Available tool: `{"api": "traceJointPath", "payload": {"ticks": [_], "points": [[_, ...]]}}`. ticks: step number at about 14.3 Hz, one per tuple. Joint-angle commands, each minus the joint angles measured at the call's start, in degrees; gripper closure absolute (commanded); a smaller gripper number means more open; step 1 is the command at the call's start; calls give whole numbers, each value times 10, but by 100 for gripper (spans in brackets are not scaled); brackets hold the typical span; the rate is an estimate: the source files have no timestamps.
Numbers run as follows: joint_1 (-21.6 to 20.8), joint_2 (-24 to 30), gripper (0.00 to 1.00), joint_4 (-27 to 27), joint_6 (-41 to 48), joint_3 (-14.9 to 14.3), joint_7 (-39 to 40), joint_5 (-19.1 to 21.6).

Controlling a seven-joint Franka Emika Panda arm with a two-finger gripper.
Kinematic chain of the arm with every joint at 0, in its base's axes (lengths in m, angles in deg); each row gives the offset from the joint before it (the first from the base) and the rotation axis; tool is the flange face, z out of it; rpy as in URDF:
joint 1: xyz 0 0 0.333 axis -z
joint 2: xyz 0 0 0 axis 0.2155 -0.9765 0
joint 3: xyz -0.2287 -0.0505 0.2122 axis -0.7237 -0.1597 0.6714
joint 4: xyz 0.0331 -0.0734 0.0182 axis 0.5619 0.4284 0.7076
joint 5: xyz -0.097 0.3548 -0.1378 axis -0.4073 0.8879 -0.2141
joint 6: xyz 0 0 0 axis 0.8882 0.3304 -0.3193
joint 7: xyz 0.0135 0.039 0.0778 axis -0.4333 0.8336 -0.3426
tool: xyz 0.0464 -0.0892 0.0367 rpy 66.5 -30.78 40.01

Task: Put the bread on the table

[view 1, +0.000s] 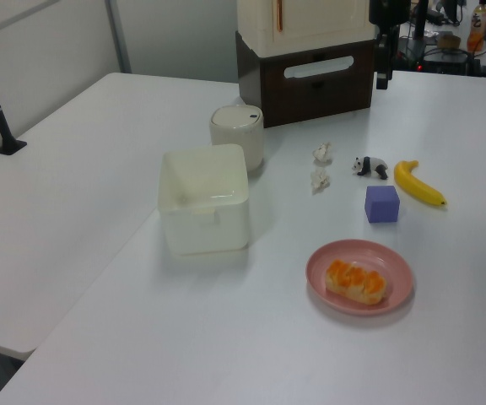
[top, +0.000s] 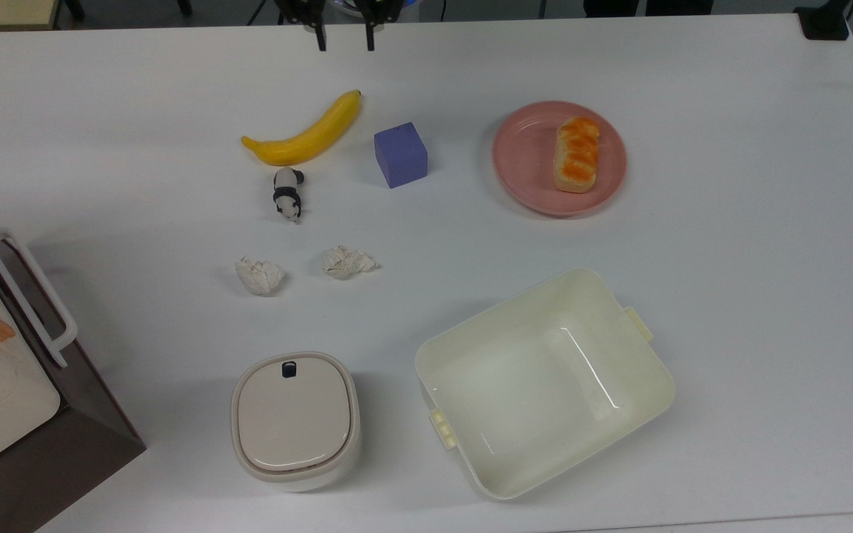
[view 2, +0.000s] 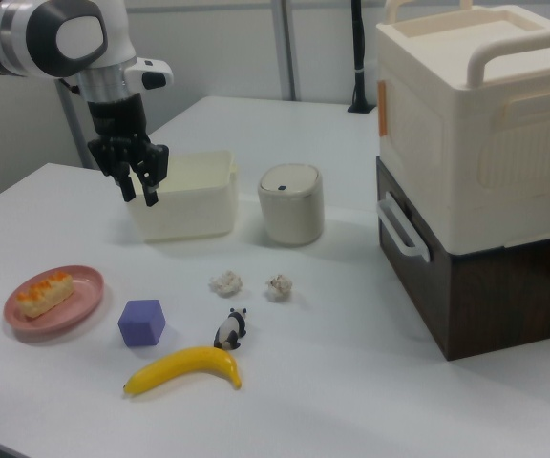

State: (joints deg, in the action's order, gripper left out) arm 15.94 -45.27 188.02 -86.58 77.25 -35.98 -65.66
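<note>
White table: one bread, two paper balls.

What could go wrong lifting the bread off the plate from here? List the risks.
1. The bread lies off-centre on the shallow pink plate; a low grasp may hit the rim and drag the plate.
2. The gripper hangs open far from the bread; a low path risks knocking the purple cube or banana.

bread on plate, table beneath
</note>
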Motion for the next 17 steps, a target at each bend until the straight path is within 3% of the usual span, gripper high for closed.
{"api": "traceJointPath", "payload": {"ticks": [1, 12, 17], "points": [[-4, 1, 100, -6, 15, -4, 18, 5], [-1, -5, 100, -7, 1, -5, 19, 8], [2, -39, 100, -32, -42, -7, 16, 7]]}}
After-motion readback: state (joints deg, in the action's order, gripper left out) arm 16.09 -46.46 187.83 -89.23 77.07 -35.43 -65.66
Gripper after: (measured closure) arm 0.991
